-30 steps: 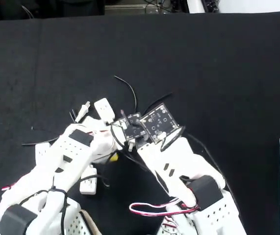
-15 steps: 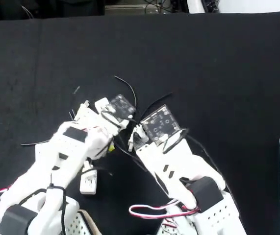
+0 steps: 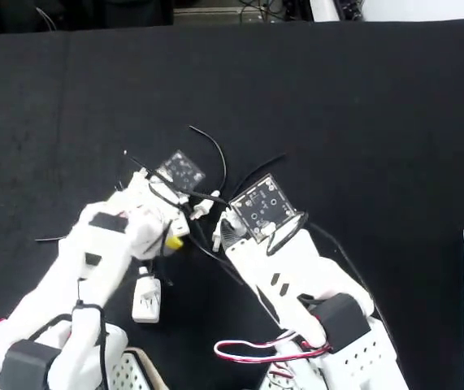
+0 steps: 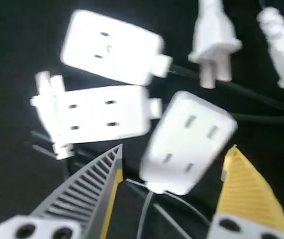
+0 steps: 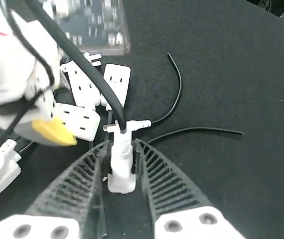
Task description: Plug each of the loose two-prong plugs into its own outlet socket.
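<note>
Now my right gripper (image 5: pixel 122 149) clamps the white two-prong plug (image 5: pixel 121 174) lengthwise, aimed just beside the white rectangular socket block (image 4: pixel 191 124) that my spread left gripper (image 4: pixel 175 148) straddles.

Socket (image 4: pixel 186 142) between left fingers (image 4: pixel 89 191); plug (image 5: pixel 121 164) between right fingers (image 5: pixel 159 174).

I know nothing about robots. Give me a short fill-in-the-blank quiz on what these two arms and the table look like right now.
1. The right gripper is shut on a white ____.
2. The left wrist view shows ____ white sockets beyond the left gripper.
3. The table top is ____ in colour.
Missing words: plug; three; black.
</note>
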Robot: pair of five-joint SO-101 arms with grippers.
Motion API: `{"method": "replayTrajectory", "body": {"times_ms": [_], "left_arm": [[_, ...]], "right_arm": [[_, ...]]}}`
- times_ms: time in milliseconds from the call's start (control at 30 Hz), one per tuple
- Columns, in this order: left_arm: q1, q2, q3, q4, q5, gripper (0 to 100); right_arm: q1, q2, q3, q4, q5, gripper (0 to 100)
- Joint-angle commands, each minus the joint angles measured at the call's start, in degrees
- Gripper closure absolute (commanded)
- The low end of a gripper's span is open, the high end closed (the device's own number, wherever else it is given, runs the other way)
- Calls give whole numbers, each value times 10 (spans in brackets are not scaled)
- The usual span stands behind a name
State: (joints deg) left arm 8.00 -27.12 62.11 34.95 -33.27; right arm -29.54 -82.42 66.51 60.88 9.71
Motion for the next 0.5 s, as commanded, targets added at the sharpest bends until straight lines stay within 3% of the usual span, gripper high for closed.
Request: {"method": "replayTrajectory", "body": {"times_ms": [0,267,467], "left_arm": [[41,-4,23,-33,-6,752],[93,-11,27,-34,2,906],[122,-8,-33,-33,84,960]], "right_arm": [[3,-1,-6,-7,-3,987],[9,-6,-7,-6,-3,987],[128,-7,-36,-9,-2,987]]}}
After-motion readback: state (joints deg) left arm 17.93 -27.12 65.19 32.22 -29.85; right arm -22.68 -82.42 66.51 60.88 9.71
